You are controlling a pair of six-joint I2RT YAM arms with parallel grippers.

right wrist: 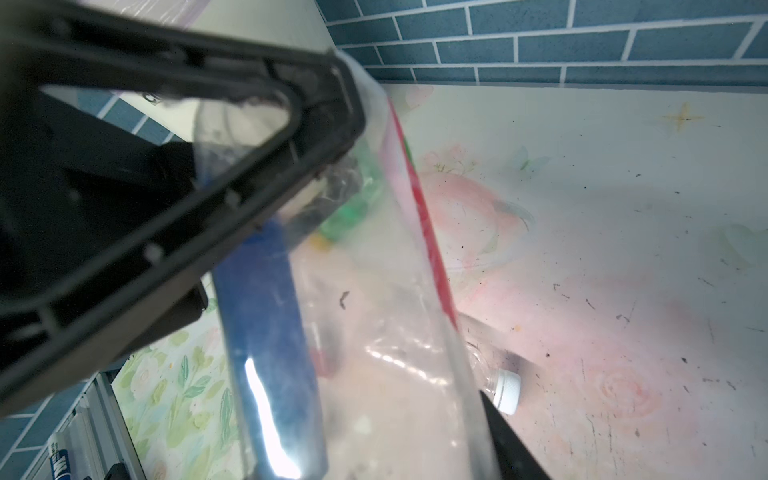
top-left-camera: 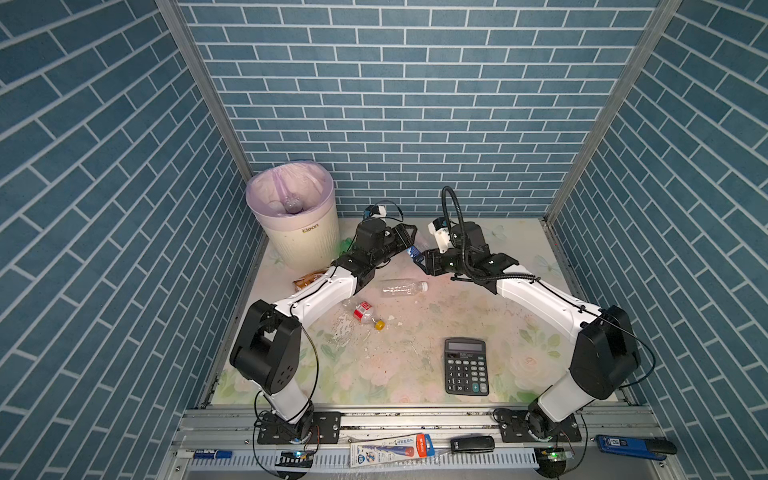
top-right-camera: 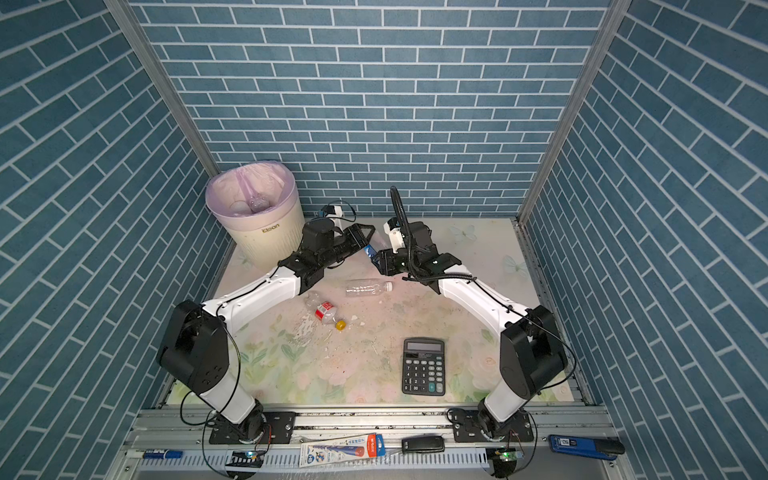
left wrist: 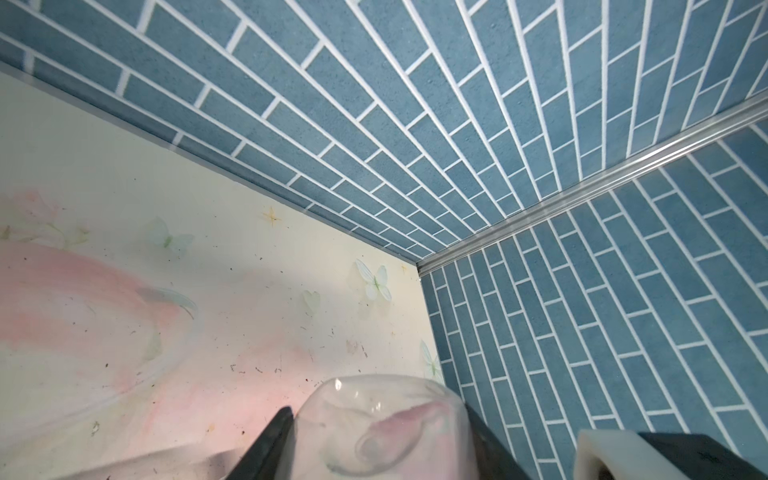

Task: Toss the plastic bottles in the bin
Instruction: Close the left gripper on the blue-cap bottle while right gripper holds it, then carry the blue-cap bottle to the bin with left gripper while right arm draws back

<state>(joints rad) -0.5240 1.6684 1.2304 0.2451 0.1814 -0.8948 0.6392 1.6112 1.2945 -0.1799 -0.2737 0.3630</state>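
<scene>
The left gripper (left wrist: 376, 415) and right gripper (top-left-camera: 424, 261), each partly closed, clamp one blue-labelled bottle (right wrist: 266, 316) between them, near the bin (top-left-camera: 299, 245). If I open the right early, the slick bottle may drop.

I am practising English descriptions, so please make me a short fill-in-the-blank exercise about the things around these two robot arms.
1. The calculator is ___ in colour.
2. The red-labelled bottle has a ___ cap.
3. The word printed on the bin is ___.
4. The clear bottle without a label has a ___ cap.
Missing words: black; yellow; clean; white.
</scene>
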